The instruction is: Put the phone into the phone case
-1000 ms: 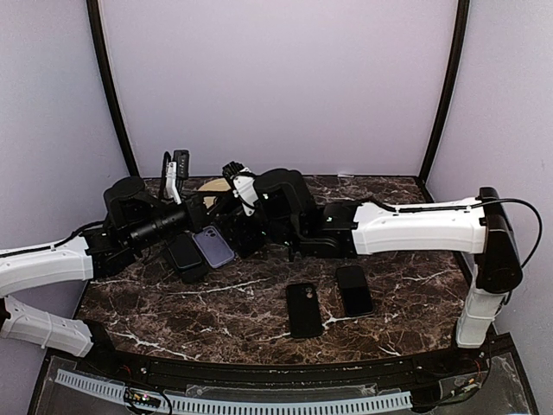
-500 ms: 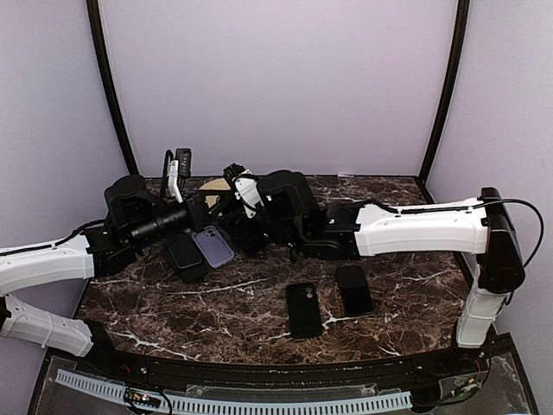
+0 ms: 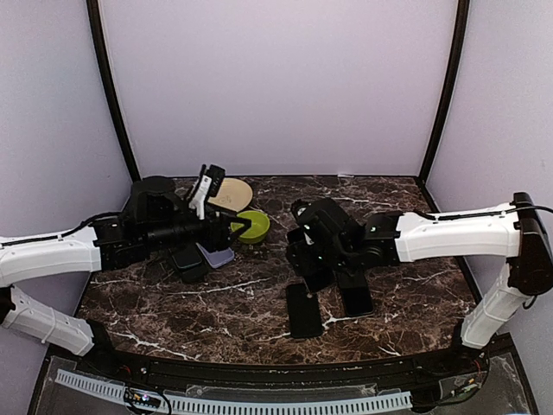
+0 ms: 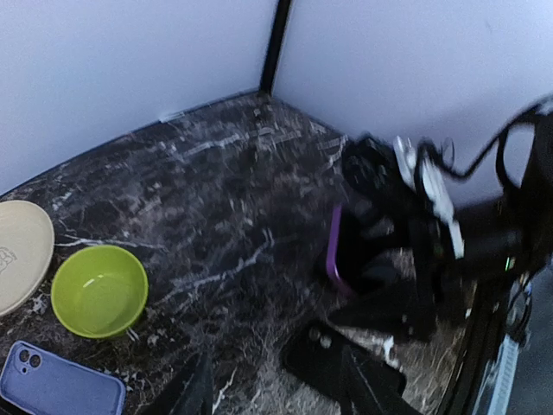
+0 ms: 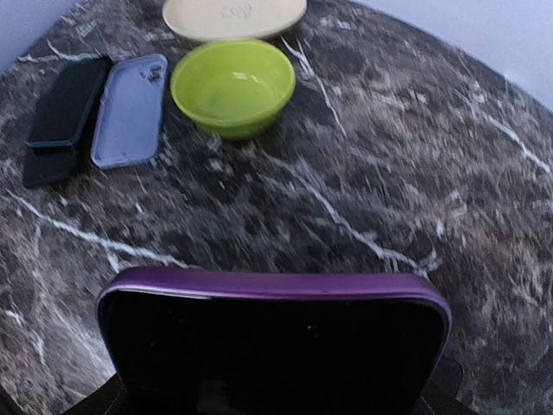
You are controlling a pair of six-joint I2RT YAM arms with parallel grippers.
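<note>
The lavender-blue phone case (image 3: pixel 216 256) lies flat at the left, next to a dark phone (image 3: pixel 185 260). It also shows in the right wrist view (image 5: pixel 130 108) and the left wrist view (image 4: pixel 56 391). My right gripper (image 3: pixel 304 259) is shut on a phone (image 5: pixel 272 346) with a black screen and a purple rim. It holds this phone on edge above the middle of the table, and it shows in the left wrist view (image 4: pixel 335 251). My left gripper (image 3: pixel 226 230) is open and empty, hovering by the case, with dark fingers (image 4: pixel 197 393) at the frame bottom.
A green bowl (image 3: pixel 251 226) and a beige plate (image 3: pixel 229 194) stand behind the case. Two more black phones (image 3: pixel 304 309) (image 3: pixel 354 290) lie flat at front centre, under the right arm. Purple walls close in the back and sides.
My right arm has pulled back from the far left to the table's middle with the phone in its grip. My left gripper has swung right. The bowl and plate are now uncovered.
</note>
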